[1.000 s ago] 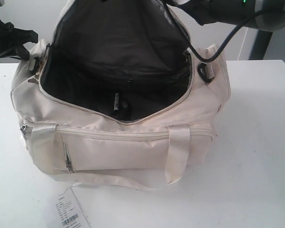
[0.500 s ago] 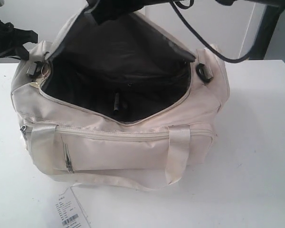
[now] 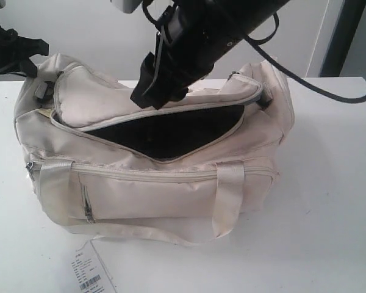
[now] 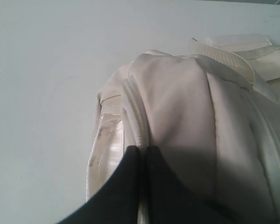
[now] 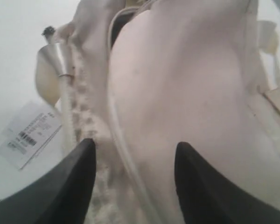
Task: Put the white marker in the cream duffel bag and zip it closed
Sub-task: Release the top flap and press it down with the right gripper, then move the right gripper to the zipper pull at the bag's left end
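Observation:
The cream duffel bag [image 3: 171,183] lies on the white table, its top unzipped. Its loose top flap [image 3: 104,104] sags over the opening and leaves a dark gap [image 3: 165,131]. The white marker does not show in that gap; it is hidden. My right gripper [image 3: 154,97] hovers open just above the flap's edge. In the right wrist view the right gripper [image 5: 135,154] has only the flap fabric under its spread fingers. My left gripper [image 3: 25,56] is at the bag's left end. The left gripper [image 4: 143,151] is shut there on a cream webbing band [image 4: 133,126].
A white barcode label [image 3: 91,271] lies on the table in front of the bag, near the front edge. The bag's front handle strap [image 3: 229,195] hangs down its side. A dark buckle [image 3: 263,94] sits at its right end. A cable [image 3: 329,91] trails from the right arm.
The top flap, held high and wide before, has dropped over the opening. The right gripper has opened and swung down and left over the bag. The marker, visible inside earlier, is now covered.

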You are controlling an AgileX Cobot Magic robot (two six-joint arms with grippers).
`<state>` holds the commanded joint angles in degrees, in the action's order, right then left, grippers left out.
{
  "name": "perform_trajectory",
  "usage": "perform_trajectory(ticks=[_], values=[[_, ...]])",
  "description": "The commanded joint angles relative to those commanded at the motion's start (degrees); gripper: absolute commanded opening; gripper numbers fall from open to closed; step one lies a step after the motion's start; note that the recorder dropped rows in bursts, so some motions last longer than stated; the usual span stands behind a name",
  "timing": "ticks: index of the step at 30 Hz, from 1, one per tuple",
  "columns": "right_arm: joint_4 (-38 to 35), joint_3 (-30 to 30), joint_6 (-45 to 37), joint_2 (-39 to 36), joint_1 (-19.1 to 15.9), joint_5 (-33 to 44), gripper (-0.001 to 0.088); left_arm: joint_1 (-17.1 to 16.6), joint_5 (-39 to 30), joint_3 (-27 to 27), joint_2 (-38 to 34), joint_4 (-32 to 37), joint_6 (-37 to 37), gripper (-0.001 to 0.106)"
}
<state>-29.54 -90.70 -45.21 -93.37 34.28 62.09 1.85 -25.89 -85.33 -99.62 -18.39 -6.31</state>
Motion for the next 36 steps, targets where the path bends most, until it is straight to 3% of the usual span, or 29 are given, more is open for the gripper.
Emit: perform_trajectory(ticks=[3, 5, 8, 12, 16, 17, 20, 23, 25, 28, 33, 36], values=[[-9.3, 0.0, -4.5, 0.0, 0.0, 1.9, 0.0494, 0.0, 0.2, 0.0, 0.0, 0.0, 0.0, 0.000], [-17.5, 0.0, -12.9, -0.2, 0.5, 1.8, 0.0472, 0.0, 0.2, 0.0, 0.0, 0.0, 0.0, 0.000], [-22.7, 0.0, -24.8, -1.1, 3.3, -2.7, 0.0403, 0.0, 0.2, 0.0, 0.0, 0.0, 0.0, 0.000], [-22.0, 0.0, -27.0, -3.5, 7.6, -18.9, 0.0327, 0.0, -0.2, 0.0, 0.0, 0.0, -0.1, 0.000], [-21.9, -0.4, -27.0, -7.7, 10.3, -31.4, 0.0323, 0.0, -0.4, 0.0, 0.0, -0.4, 0.3, 0.000], [-21.9, -1.1, -26.7, -8.5, 10.6, -32.2, 0.0322, 0.0, -0.4, 0.0, 0.0, -0.5, 0.3, 0.000], [-20.6, -7.3, -24.4, -14.6, 11.3, -32.5, 0.0198, 0.0, -0.7, 0.0, 0.0, -0.6, 0.3, 0.000], [-10.7, -12.1, -19.0, -19.0, 11.5, -31.6, 0.0039, 0.0, -1.1, 0.0, 0.1, -1.8, 0.7, 0.000], [-3.2, -14.4, -15.5, -21.0, 11.5, -29.5, 0.0009, 0.0, -0.9, 0.0, 0.1, -1.8, 0.7, 0.000], [6.2, -16.6, -11.1, -22.8, 12.4, -29.4, 0.0073, 0.0, -1.1, 0.0, 0.1, -1.8, 2.3, 0.000], [7.7, -18.8, -11.3, -24.8, 14.2, -31.8, 0.0377, 0.0, -1.1, 0.0, 0.1, -1.8, 2.3, 0.000], [9.6, -19.5, -11.6, -26.5, 14.7, -33.9, 0.0469, 0.0, -1.3, 0.0, 0.1, -1.9, 2.7, 0.000]])
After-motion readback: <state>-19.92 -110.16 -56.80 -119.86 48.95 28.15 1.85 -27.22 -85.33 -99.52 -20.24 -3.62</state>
